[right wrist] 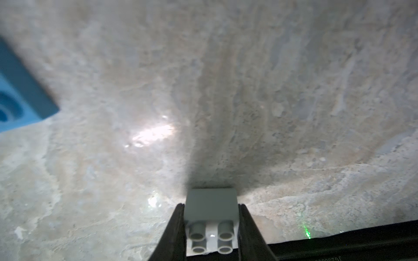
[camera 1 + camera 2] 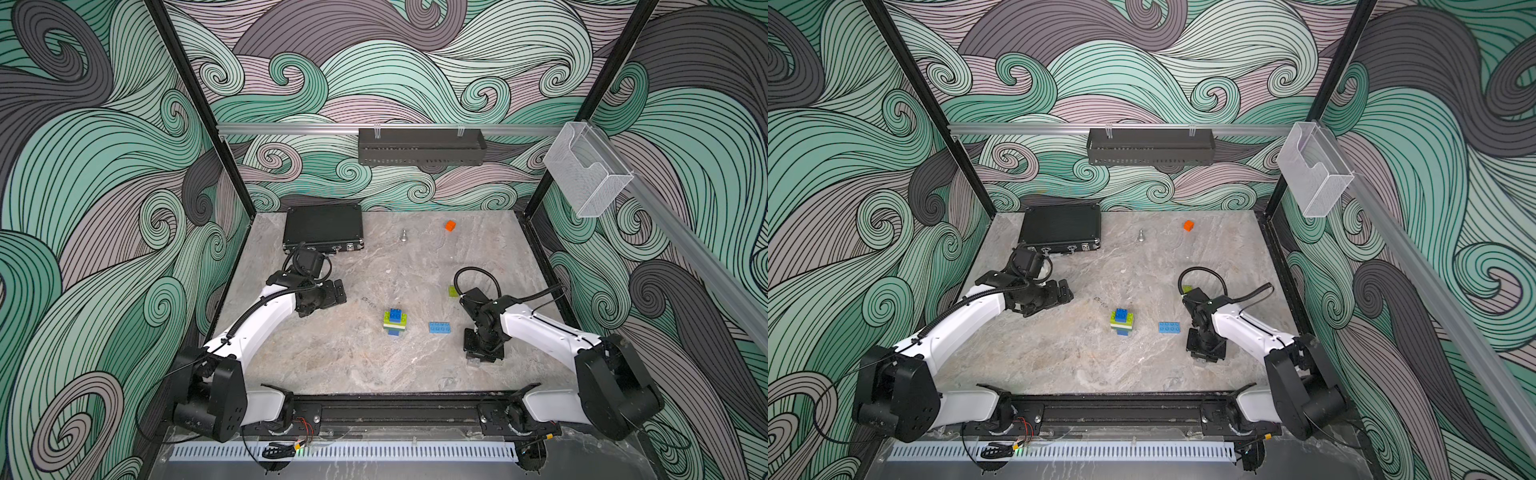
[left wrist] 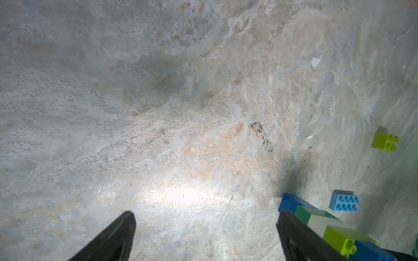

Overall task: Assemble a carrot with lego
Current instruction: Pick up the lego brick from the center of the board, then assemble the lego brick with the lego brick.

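Both top views: the half-built carrot (image 2: 395,323) stands mid-surface (image 2: 365,365), with a dark blue brick on top. A light blue brick (image 2: 441,327) lies near it on the right arm's side, and a lime brick (image 2: 453,291) sits farther back. The left pincer (image 2: 338,291) hangs well apart from the carrot. The right pincer (image 2: 482,358) points down near the light blue brick.

Left wrist: left pincer (image 3: 205,217) apart, nothing between. Carrot (image 3: 316,222) beside one finger.

Right wrist: right pincer (image 1: 210,206) clamped on a grey brick (image 1: 211,226), studs toward the camera. Brick close to the surface; contact unclear.
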`<state>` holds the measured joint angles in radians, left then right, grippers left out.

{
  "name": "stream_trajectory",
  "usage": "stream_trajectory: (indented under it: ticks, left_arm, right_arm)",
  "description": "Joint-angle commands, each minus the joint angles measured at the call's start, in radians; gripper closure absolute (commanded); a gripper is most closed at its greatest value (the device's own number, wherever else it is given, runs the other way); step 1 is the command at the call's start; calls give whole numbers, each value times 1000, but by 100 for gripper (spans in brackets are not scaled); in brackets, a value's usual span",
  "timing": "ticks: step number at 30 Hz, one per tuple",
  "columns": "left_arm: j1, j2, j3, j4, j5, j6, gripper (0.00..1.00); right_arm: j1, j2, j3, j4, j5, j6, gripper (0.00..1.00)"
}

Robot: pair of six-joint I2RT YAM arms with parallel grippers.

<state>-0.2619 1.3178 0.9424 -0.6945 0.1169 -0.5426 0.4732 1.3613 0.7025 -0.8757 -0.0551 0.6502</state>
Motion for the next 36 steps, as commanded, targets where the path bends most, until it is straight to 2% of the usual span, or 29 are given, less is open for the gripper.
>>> stream_trajectory:
  ticks: [1, 14, 36]
  left_arm:
    - [7, -29, 7, -6, -6, -5, 1]
    - [7, -6, 6, 3, -9, 6, 1]
    - [8, -16, 7, -14, -35, 4, 1]
  right_arm:
    - [37, -11, 107, 0, 0, -27, 90]
    - [146, 346, 475, 8, -26, -93, 93]
    - [172, 487, 560, -17, 23, -120, 93]
